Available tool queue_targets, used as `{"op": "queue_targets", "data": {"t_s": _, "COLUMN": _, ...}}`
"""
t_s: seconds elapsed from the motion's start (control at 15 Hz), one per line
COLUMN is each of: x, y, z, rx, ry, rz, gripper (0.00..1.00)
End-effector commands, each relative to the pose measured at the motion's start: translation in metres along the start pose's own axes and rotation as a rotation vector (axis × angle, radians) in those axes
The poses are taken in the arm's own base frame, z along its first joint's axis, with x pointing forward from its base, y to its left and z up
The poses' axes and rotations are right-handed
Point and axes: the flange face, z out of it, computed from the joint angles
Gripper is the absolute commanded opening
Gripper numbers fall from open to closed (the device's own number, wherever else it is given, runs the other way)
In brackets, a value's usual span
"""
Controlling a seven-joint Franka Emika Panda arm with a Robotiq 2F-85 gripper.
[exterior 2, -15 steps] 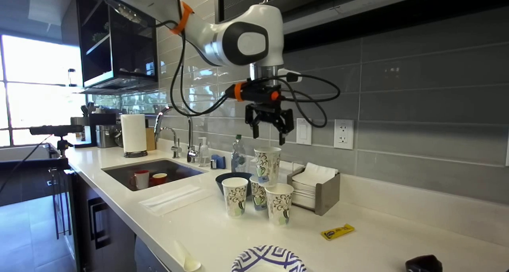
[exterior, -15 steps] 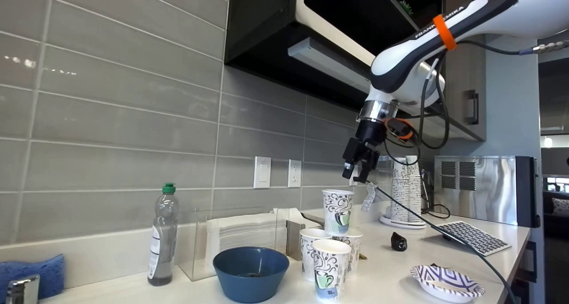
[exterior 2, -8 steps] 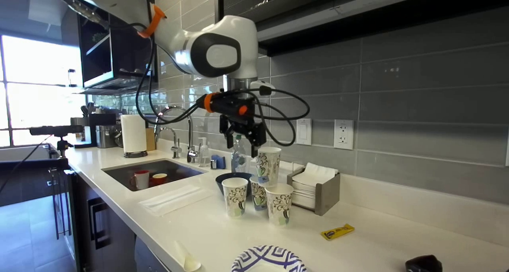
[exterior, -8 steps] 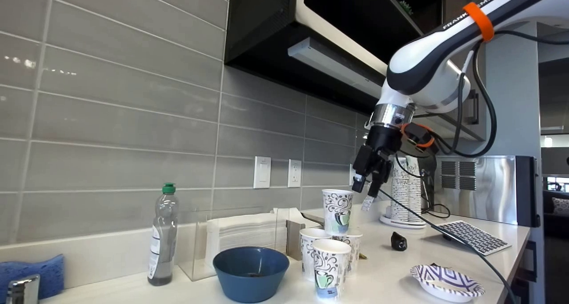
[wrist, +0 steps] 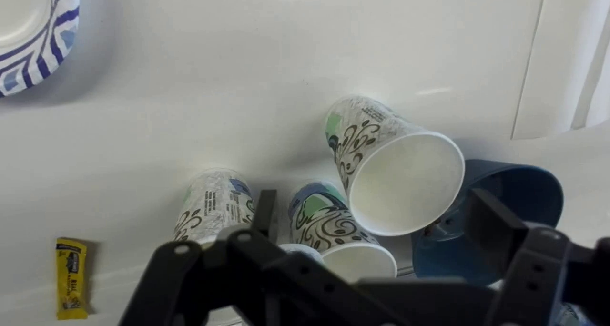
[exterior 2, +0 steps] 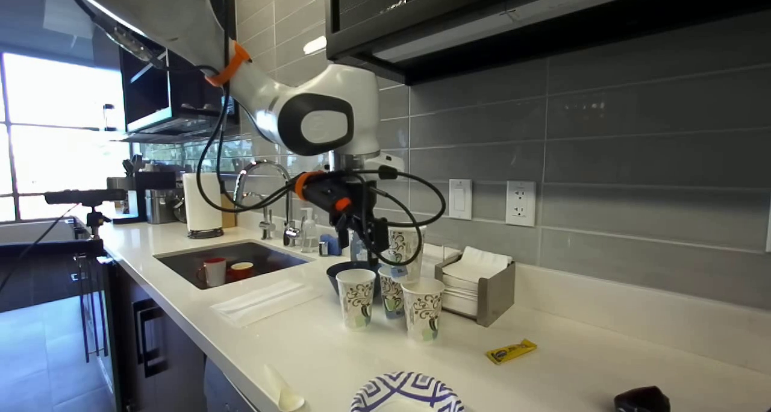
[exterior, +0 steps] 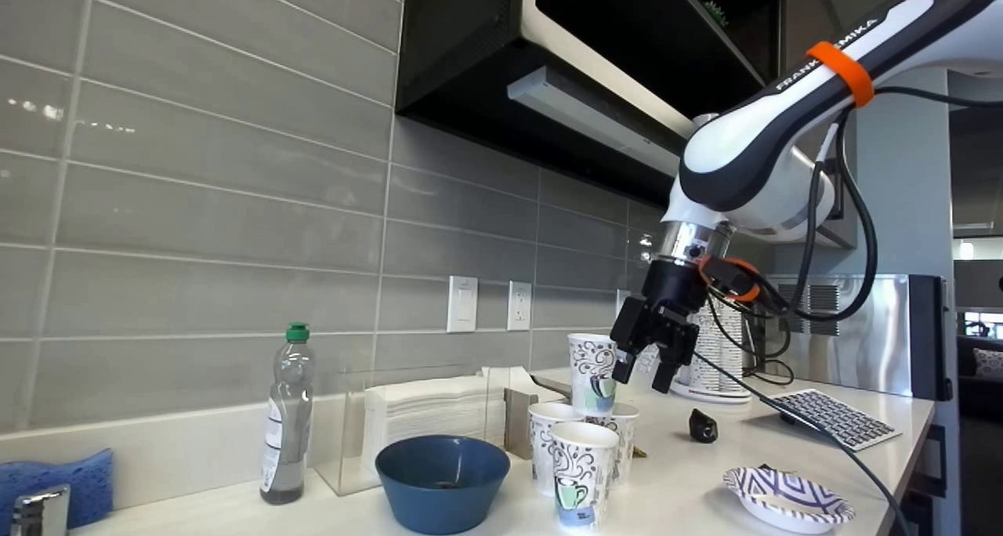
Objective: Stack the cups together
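Across the lower part of an exterior view runs the bench (exterior: 674, 493); right of centre, the hand (exterior: 642, 374) is spread, gripping nothing. One cup (exterior: 589, 374) appears perched on two rear cups (exterior: 542, 451); the front cup (exterior: 583, 473), bottom centre, seemingly remains to be stacked.

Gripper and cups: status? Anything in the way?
Gripper open, empty. Three lower cups, upper cup perched on top. Bowl close by, may crowd a low approach.
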Motion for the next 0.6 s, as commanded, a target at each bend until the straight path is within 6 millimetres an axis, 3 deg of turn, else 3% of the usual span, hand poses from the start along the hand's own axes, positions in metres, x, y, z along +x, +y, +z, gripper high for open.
{"op": "queue_targets", "data": {"t_s": 0.0, "x": 0.004, "y": 0.005, "z": 0.015, "rx": 0.011, "ry": 0.035, "rz": 0.091, "gripper": 1.0}}
{"op": "queue_targets", "data": {"t_s": 0.53, "x": 0.012, "y": 0.008, "z": 0.054, "rx": 0.035, "ry": 0.009, "rz": 0.17, "gripper": 1.0}}
